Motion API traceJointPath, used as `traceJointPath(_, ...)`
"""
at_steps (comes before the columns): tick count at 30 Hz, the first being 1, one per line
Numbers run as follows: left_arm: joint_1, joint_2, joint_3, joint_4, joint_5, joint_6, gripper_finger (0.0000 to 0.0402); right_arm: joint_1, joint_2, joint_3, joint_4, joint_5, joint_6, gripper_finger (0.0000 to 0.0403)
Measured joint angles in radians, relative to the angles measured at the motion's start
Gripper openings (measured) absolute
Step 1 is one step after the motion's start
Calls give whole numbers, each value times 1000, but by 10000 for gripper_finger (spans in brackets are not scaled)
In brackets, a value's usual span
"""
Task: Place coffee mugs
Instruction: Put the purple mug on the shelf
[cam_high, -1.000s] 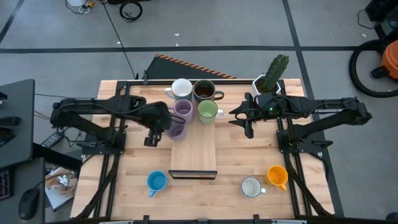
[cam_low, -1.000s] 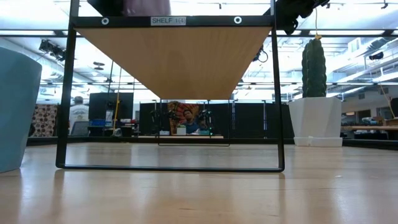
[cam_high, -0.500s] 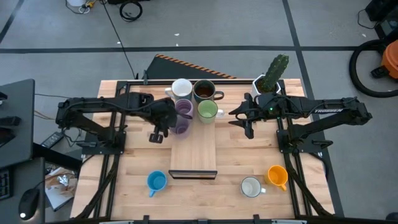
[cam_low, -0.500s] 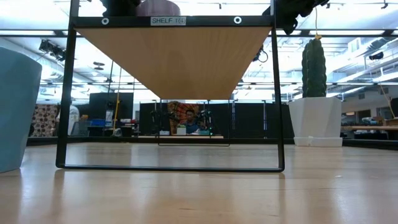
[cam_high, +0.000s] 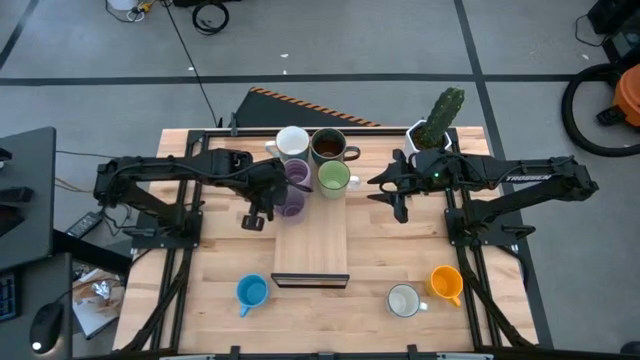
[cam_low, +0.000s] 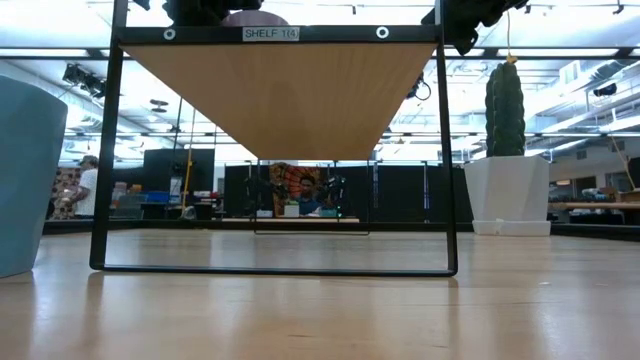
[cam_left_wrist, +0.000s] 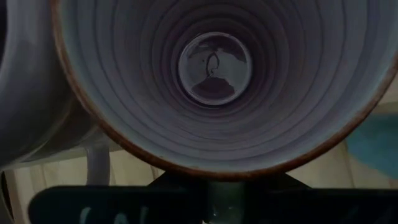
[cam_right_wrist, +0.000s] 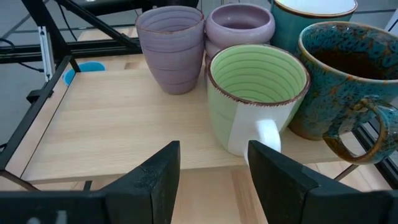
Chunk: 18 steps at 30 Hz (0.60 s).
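The surface (cam_high: 200, 300) carries a raised shelf (cam_high: 312, 235) at its centre. Five coffee mugs are grouped at the shelf's 12 o'clock end: white mug (cam_high: 292, 143), dark mug (cam_high: 328, 147), green mug (cam_high: 334, 178) and two lilac mugs. The nearer lilac mug (cam_high: 289, 201) sits just beside the rear lilac mug (cam_high: 296, 174).

Three mugs remain on the surface at the 6 o'clock edge: blue mug (cam_high: 252, 292), second white mug (cam_high: 403, 300) and orange mug (cam_high: 446, 283).

The left gripper (cam_high: 258, 205) is at the 9 o'clock side of the nearer lilac mug. The left wrist view looks straight into that mug, rim at the fingers; the fingers hold it.

The right gripper (cam_high: 398, 195) waits at the shelf's 3 o'clock side, fingers (cam_right_wrist: 149, 180) set wide and empty.

Recommended procedure, as a judgement: confirm the mug base is flat on the shelf, release without nudging the adjacent mug, then withdraw toward 9 o'clock.
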Motion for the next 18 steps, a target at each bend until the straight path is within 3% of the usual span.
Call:
traceJointPath(6,0,0,0,14,-5,-22,64,0,0,0,-2,-4,0,195)
traceJointPath(18,0,-1,0,30,-11,-66,143,0,0,0,-3,-7,0,195)
